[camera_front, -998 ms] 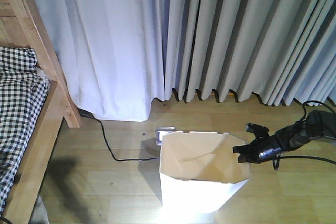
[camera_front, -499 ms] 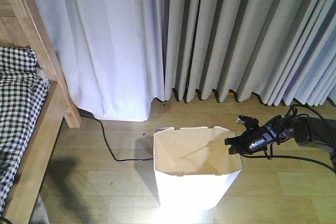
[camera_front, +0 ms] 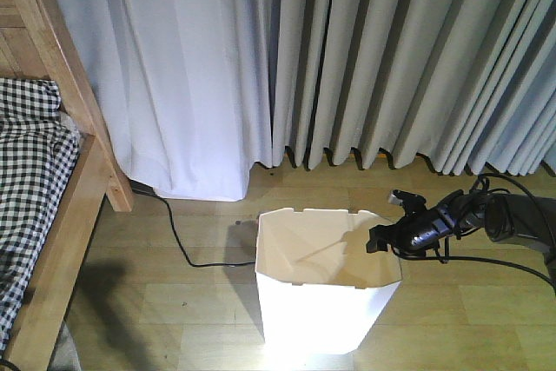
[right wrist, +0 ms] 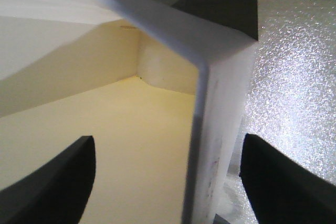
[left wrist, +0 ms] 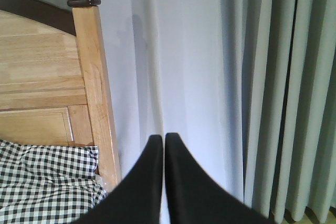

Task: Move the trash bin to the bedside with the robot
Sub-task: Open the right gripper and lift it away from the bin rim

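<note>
The white trash bin (camera_front: pixel 320 306) stands upright on the wood floor, its cream inside showing. My right gripper (camera_front: pixel 383 241) is at its right rim, open. In the right wrist view the right gripper (right wrist: pixel 168 148) straddles the bin's thin wall (right wrist: pixel 218 129), one finger inside and one outside, with a gap on each side. The bed frame (camera_front: pixel 76 202) with its checked mattress cover (camera_front: pixel 26 175) lies at the far left, well apart from the bin. My left gripper (left wrist: pixel 163 138) is shut on nothing, raised and facing the bedpost (left wrist: pixel 93 87) and curtain.
Grey and white curtains (camera_front: pixel 347 58) hang to the floor behind the bin. A black cable (camera_front: pixel 178 241) runs across the floor from the bed corner to behind the bin. The right arm's own cable (camera_front: pixel 512 260) trails at the right.
The right arm has swung left and the bin has shifted a little left with it. A small white object behind the bin is now hidden.
</note>
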Robot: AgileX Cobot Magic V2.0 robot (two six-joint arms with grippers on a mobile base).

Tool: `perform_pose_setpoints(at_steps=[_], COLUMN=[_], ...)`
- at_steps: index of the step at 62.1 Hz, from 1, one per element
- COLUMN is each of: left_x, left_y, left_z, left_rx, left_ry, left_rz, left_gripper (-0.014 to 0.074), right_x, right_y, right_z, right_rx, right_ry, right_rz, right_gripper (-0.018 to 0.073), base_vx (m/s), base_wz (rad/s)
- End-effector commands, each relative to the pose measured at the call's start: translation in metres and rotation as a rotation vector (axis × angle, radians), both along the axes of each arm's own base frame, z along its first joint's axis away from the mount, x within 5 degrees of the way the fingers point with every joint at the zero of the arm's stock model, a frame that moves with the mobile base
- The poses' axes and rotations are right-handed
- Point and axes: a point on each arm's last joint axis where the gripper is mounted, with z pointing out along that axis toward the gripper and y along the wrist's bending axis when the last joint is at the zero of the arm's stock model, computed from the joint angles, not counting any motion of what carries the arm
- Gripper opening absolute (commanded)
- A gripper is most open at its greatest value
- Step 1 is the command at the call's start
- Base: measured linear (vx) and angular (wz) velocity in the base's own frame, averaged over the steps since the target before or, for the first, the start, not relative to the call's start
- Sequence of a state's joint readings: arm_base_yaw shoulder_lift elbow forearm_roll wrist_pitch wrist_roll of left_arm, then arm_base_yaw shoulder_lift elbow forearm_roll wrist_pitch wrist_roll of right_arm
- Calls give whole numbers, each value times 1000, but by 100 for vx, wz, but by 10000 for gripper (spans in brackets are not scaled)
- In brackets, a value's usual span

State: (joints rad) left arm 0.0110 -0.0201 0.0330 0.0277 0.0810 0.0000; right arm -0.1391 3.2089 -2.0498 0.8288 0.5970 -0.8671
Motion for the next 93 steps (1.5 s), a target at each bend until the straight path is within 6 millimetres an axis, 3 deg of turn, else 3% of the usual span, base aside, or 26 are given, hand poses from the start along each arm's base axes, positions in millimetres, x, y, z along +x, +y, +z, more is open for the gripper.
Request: perform_pose_setpoints(at_steps=[1,10,20,36,59,66,84,93], left_x=[0,0,0,0,0,0,0,0], left_y=[-1,-1,-1,-1,-1,-1,-1,-1], left_z=[3,3,3,3,3,3,3,3], left_rx=[-23,-23,-23,-23,-23,-23,-23,-23], left_ry=[-71,-71,-71,-71,-71,-71,-71,-71], left_rz=[-9,-9,-9,-9,-9,-9,-9,-9], left_gripper=[-6,-6,-6,-6,-6,-6,-6,-6], right_x=[9,18,27,8,-43,-61,-120,-157], right_y=[1,-3,-9,-7,-12,-11,-5,-1], right_z=[12,20,46,101,217,266,383,431], right_rx=[35,12,-70,-256,-407,-416,-439,-455], right_ry=[-13,-58,-94,-168,-262,-321,-563,-719], right_rz=[12,8,-29,-41,-14,-24,-70,-103], right_gripper=[554,547,547,547,547,547,547,547], base_vx=[0,0,0,0,0,0,0,0], base_wz=[0,0,0,0,0,0,0,0])
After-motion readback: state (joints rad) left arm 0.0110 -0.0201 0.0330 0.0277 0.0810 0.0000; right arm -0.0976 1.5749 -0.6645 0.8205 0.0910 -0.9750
